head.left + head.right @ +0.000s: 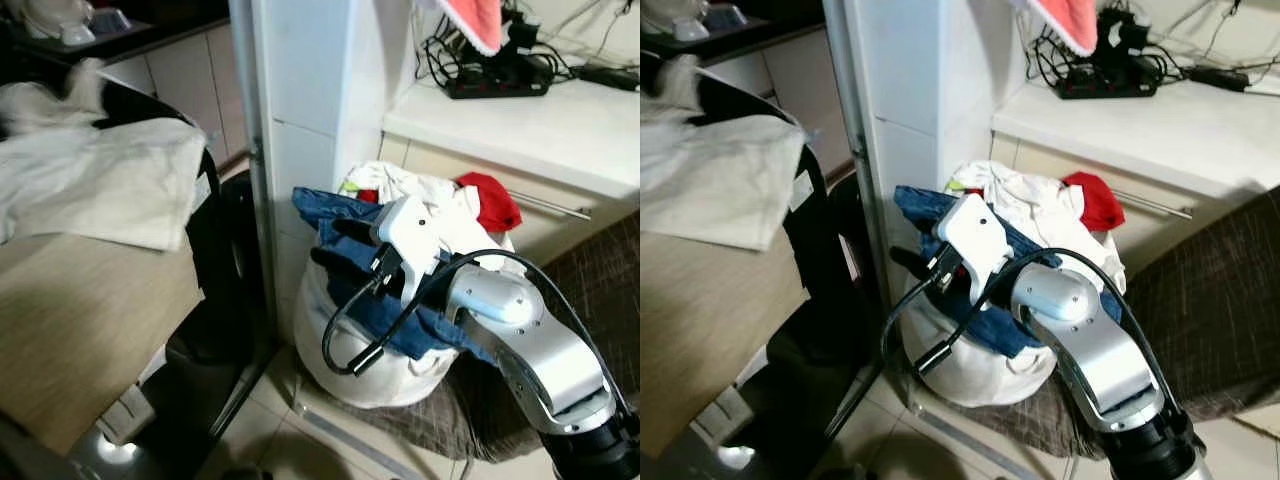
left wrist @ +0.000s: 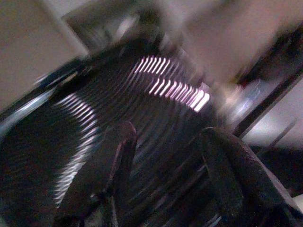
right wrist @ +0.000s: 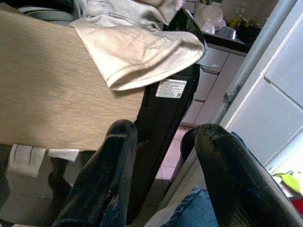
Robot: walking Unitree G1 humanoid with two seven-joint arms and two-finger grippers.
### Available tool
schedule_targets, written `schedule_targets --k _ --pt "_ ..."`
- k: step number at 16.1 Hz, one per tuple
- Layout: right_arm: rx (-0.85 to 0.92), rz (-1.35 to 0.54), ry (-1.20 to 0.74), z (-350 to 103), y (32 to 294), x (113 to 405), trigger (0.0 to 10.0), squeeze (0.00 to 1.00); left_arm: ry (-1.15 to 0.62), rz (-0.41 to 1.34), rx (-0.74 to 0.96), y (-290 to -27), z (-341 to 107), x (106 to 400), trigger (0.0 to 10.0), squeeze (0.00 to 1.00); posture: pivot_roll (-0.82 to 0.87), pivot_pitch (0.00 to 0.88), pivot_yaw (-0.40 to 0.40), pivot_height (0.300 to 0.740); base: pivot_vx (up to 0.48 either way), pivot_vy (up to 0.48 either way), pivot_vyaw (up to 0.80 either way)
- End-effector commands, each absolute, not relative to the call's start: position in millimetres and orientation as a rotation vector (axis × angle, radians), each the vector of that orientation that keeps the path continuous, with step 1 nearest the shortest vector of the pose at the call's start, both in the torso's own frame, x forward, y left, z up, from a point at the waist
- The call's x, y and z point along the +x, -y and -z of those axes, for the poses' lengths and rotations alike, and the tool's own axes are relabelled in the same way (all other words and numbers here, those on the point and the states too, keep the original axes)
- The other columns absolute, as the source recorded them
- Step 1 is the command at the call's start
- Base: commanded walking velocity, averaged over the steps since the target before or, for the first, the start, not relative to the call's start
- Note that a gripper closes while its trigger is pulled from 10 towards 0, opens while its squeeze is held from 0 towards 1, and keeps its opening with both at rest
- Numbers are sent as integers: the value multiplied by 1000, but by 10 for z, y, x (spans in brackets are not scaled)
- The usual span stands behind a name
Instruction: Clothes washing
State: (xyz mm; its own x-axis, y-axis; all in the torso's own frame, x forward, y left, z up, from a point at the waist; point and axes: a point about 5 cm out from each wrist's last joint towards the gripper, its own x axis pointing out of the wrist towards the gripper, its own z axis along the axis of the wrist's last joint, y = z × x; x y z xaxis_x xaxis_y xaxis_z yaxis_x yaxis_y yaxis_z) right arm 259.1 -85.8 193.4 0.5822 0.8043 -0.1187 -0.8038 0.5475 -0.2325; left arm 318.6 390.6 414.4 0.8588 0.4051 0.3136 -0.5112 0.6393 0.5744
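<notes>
Right gripper (image 1: pixel 338 243): fingers parted, nothing clamped, over the jeans (image 1: pixel 340 215).
Jeans: draped on top of the white laundry bag (image 1: pixel 370 370), on the floor by the white pillar (image 1: pixel 300 120).
Left gripper (image 2: pixel 165 175): fingers apart, empty, blurred dark ribbed surface behind.
Pale cloth (image 1: pixel 100 180): far left, on the wooden top (image 1: pixel 70 320).

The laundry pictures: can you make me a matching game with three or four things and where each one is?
Things:
1. blue jeans
2. white cloth
3. power strip
4. right hand

Places:
a. on the white counter
b. on the wooden top
c. on top of the white laundry bag
d. over the jeans, fingers apart

Pairs: 1-c, 2-b, 3-a, 4-d
</notes>
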Motion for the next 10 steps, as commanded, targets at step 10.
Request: schedule_targets --k 10 --pt "-125 -415 106 -2042 1148 2731 10000 0 42 405 -28 -1793 -2345 3675 10000 0 -77 0 43 740 0 0 0"
